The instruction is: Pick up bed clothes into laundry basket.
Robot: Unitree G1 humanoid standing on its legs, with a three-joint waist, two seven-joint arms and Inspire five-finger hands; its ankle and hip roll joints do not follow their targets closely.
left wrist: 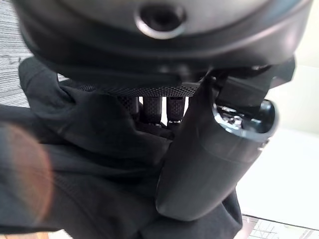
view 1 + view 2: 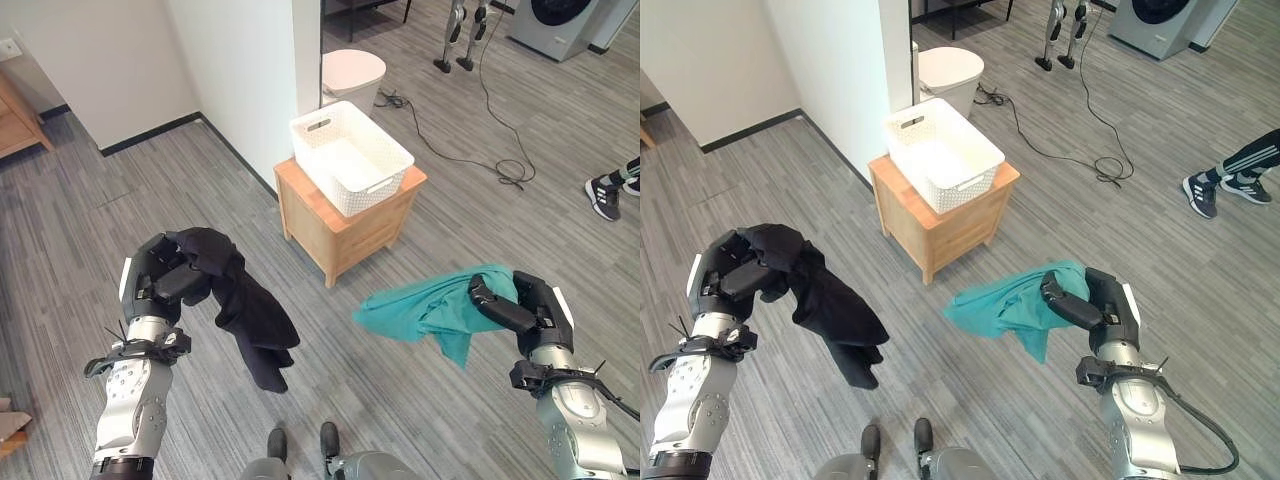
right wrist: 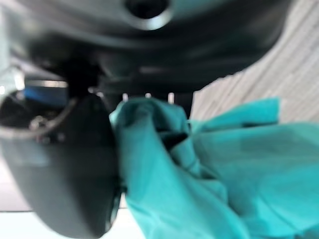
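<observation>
My left hand is shut on a black garment that hangs down from it above the floor at the lower left. The same black garment is bunched between thumb and fingers in the left wrist view. At the lower right my right hand is shut on a teal garment, which trails out to the left in the air. That teal garment is pinched against the thumb in the right wrist view. The white laundry basket stands empty on a small wooden cabinet ahead, between both hands.
A white wall corner rises just left of the cabinet. A white round bin sits behind the basket. A black cable runs over the floor at the back right. A person's shoes are at the right edge. A washing machine stands far right.
</observation>
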